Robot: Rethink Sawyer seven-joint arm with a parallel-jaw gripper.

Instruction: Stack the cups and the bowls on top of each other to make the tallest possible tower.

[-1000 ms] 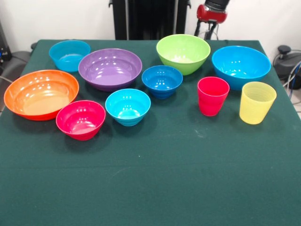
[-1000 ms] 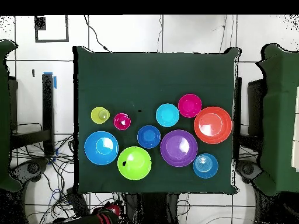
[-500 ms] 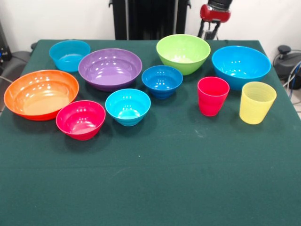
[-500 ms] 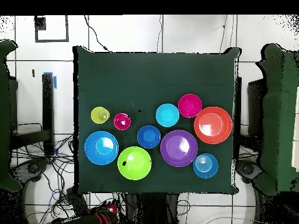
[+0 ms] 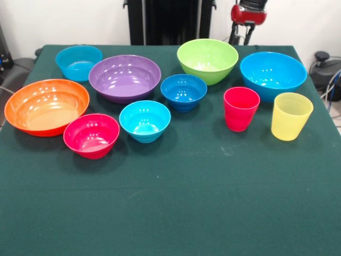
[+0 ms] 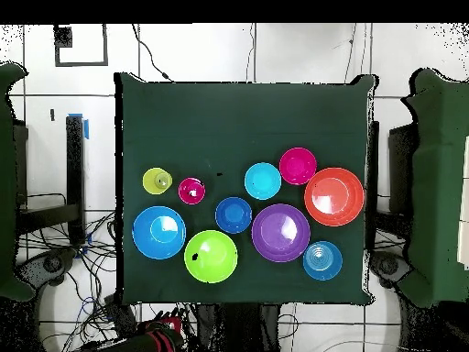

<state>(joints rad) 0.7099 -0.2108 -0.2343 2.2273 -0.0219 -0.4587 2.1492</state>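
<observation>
The cups and bowls stand singly on the green cloth, and no tower is in view. The red-pink cup (image 5: 241,108) (image 6: 191,191) and the yellow cup (image 5: 291,116) (image 6: 158,181) are side by side. Behind them are the large blue bowl (image 5: 273,73) (image 6: 158,232) and the lime green bowl (image 5: 208,60) (image 6: 211,256). A small dark blue bowl (image 5: 184,90), a cyan bowl (image 5: 145,120), a pink-red bowl (image 5: 91,134), a purple bowl (image 5: 124,77), an orange bowl (image 5: 47,106) and another cyan bowl (image 5: 79,61) fill the other side. My gripper (image 5: 241,36) hangs beyond the table's far edge, behind the lime green bowl, touching nothing.
The table (image 5: 176,202) has a wide bare stretch of cloth in front of the row of bowls. Cables and stands lie on the floor around the table (image 6: 238,119). The red and black arm (image 6: 156,337) shows at the bottom edge of the overhead view.
In the front view the gripper has drifted slightly right and up at the top edge. None of the cups or bowls has moved.
</observation>
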